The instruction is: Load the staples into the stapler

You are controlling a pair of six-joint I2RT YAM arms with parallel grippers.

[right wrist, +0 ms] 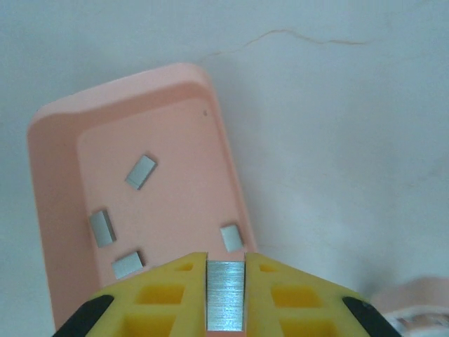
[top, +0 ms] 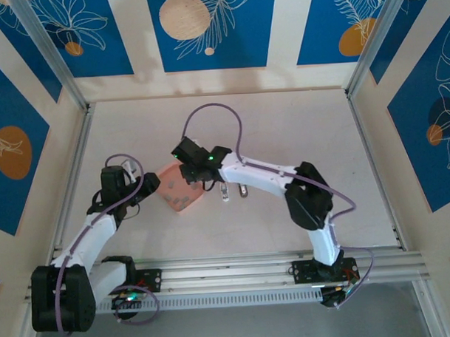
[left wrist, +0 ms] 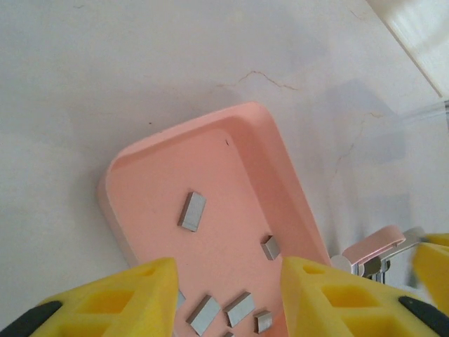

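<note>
The shallow pink tray [top: 183, 199] [left wrist: 140, 182] [right wrist: 52, 147] lies on the white table and holds several loose grey staples [left wrist: 191, 211] [right wrist: 140, 172]. My right gripper [right wrist: 226, 258] [top: 191, 175] hovers over the tray's right rim, shut on a grey strip of staples [right wrist: 226, 298] pinched between its yellow fingers. My left gripper [left wrist: 228, 281] [top: 150, 186] hangs open beside the tray's left rim, with nothing between its yellow fingers [left wrist: 133, 298]. The stapler [top: 227, 192] [left wrist: 375, 251], pink with a metal channel, lies just right of the tray.
Aluminium rails [top: 70, 166] border the table on the left and right, and another runs along the near edge [top: 236, 268]. White table surface [top: 297, 129] stretches behind and to the right of the tray. A purple cable [top: 223, 109] loops above the right wrist.
</note>
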